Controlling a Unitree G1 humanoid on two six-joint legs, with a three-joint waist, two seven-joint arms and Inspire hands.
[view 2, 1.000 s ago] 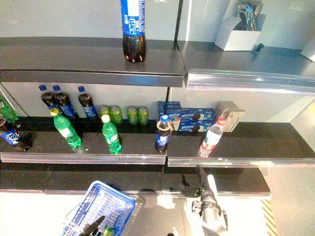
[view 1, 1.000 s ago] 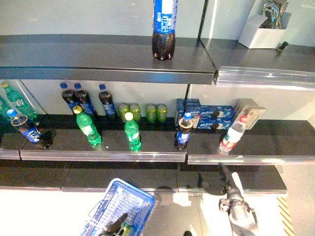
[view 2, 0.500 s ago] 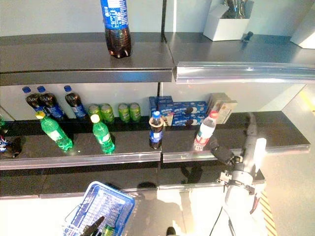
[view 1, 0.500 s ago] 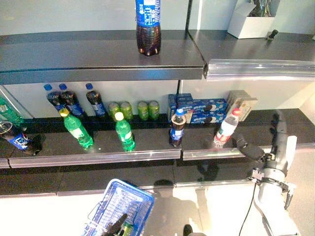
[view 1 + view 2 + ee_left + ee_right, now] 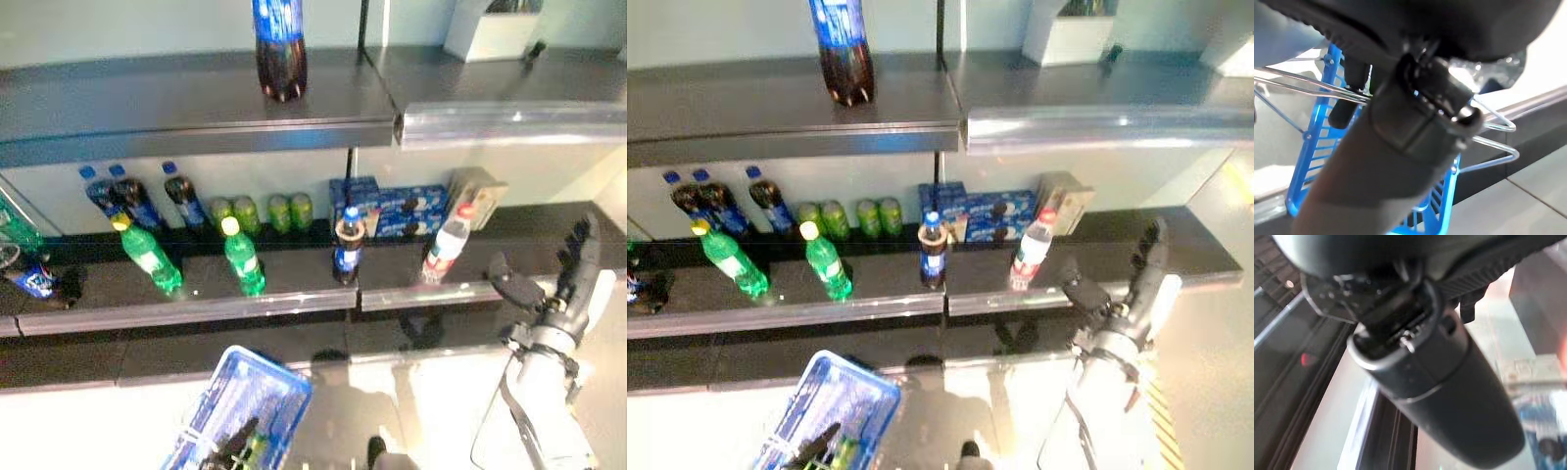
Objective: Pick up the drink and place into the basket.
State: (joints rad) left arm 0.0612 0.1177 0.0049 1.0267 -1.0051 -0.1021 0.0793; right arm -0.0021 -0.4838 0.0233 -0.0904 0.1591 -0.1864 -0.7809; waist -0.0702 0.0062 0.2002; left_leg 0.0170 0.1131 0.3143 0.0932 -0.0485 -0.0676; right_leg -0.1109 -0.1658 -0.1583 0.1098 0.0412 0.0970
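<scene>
A white drink bottle with a red cap (image 5: pixel 446 245) stands at the front of the middle shelf (image 5: pixel 294 299). My right hand (image 5: pixel 560 286) is raised just to its right at shelf level, open, its fingers straight and its thumb spread toward the bottle without touching it. The blue wire basket (image 5: pixel 245 403) hangs low at the left. My left hand (image 5: pixel 1400 122) is shut on its wire handles (image 5: pixel 1493 134). Something green lies in the basket.
The middle shelf also holds a small cola bottle (image 5: pixel 345 247), two green bottles (image 5: pixel 242 259), dark bottles and green cans (image 5: pixel 257 211) at the back, and blue boxes (image 5: pixel 392 211). A large cola bottle (image 5: pixel 279 49) stands on the top shelf. A white box (image 5: pixel 1068 34) sits at the top right.
My right hand has risen from low near the floor to shelf height, right of the white bottle. The camera has shifted. The left hand still holds the basket.
</scene>
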